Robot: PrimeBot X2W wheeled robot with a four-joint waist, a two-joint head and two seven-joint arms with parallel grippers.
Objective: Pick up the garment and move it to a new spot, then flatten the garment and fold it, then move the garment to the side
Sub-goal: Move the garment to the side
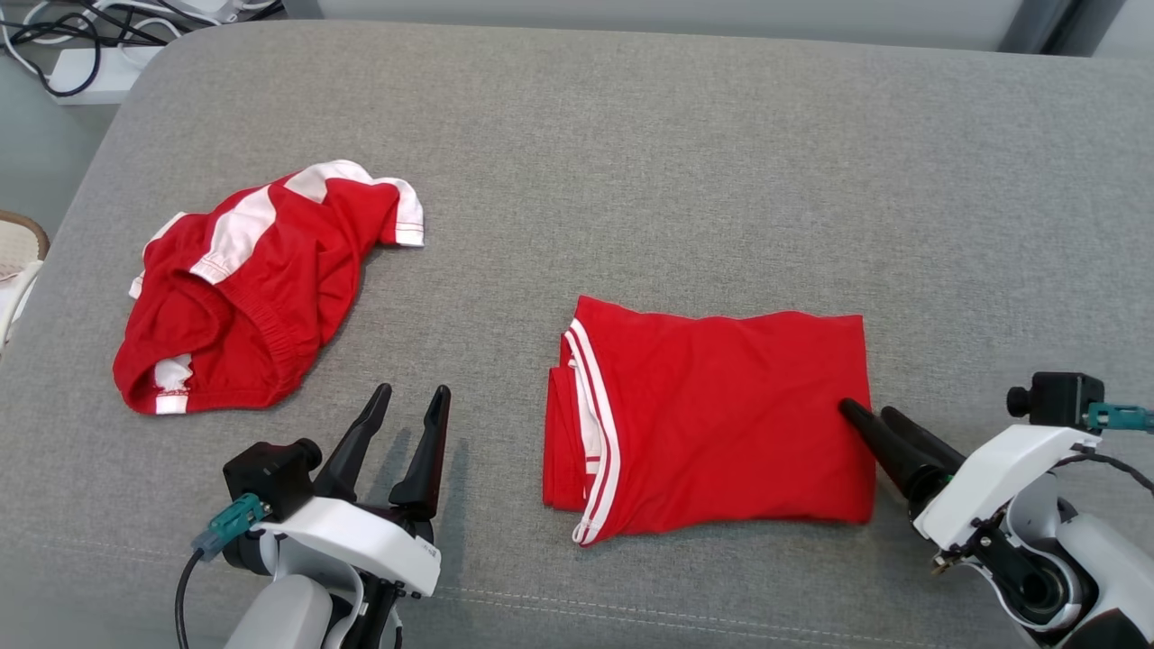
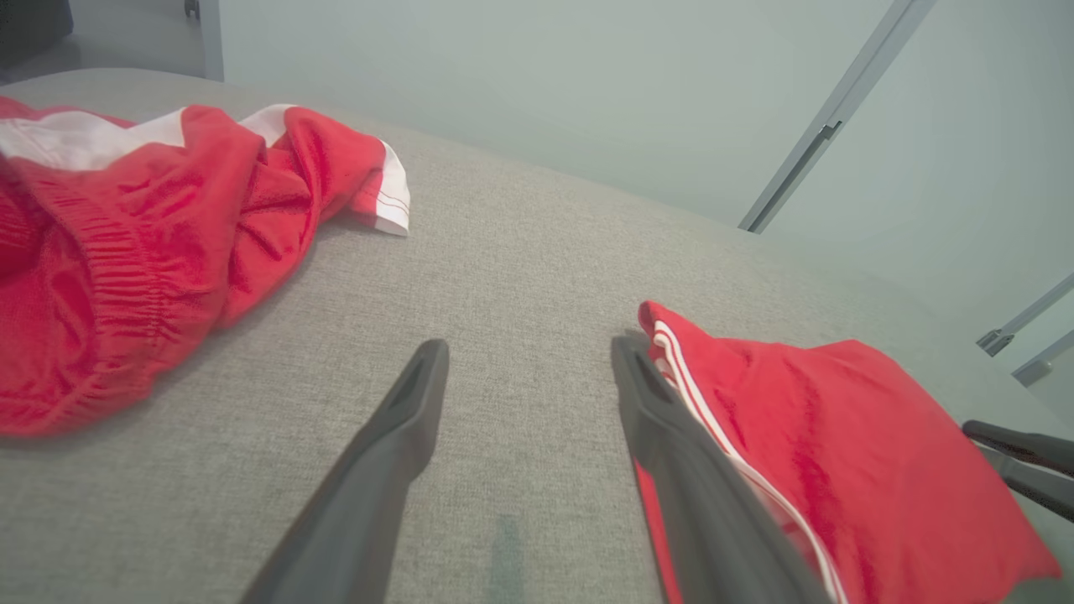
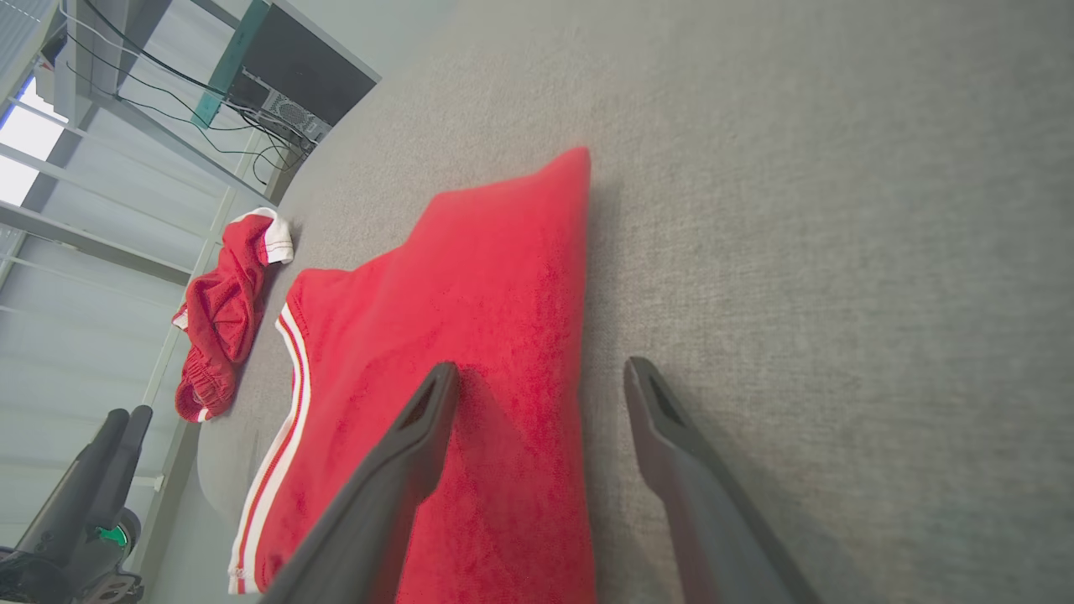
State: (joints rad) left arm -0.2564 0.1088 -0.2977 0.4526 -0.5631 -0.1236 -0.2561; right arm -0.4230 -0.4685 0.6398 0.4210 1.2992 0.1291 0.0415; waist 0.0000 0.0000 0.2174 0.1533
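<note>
A folded red garment [image 1: 721, 424] with white stripes along its left edge lies flat on the grey cushioned surface [image 1: 631, 180]; it also appears in both wrist views [image 2: 805, 419] [image 3: 470, 319]. My right gripper [image 1: 867, 409] is open at the garment's right edge. One finger rests over the red cloth and the other over bare grey fabric [image 3: 542, 371]. My left gripper [image 1: 414, 391] is open and holds nothing. It sits just left of the garment's striped edge [image 2: 529, 346].
A second red and white garment [image 1: 252, 288] lies crumpled at the left of the surface. Cables and a power strip [image 1: 81, 63] lie on the floor beyond the far left corner. A wicker basket [image 1: 18, 243] stands off the left edge.
</note>
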